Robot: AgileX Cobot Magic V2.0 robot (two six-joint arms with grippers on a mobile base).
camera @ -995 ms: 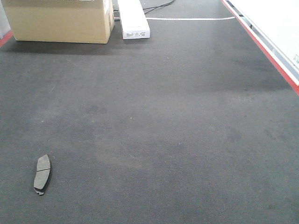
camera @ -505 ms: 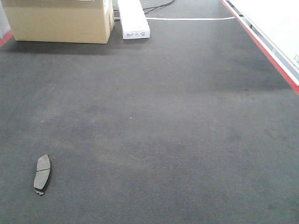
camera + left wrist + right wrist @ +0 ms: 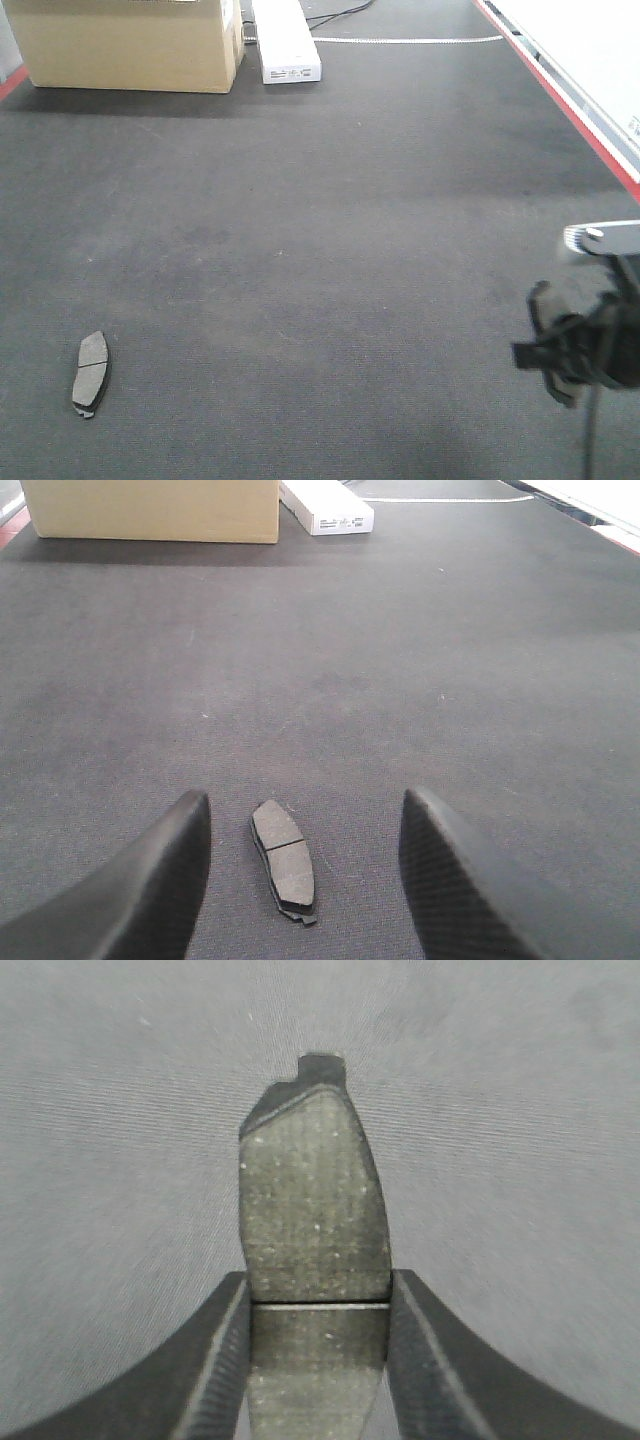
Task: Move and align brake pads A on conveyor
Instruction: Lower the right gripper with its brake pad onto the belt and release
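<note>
The right claw (image 3: 318,1295) clamps a brake pad (image 3: 312,1190), seemingly for carrying, while the left claw (image 3: 305,805) hangs wide open over a second pad (image 3: 283,855).

right hand (image 3: 550,350) blurred and cut off at the edge, lower end of its brake pad (image 3: 315,1210) cropped
</note>
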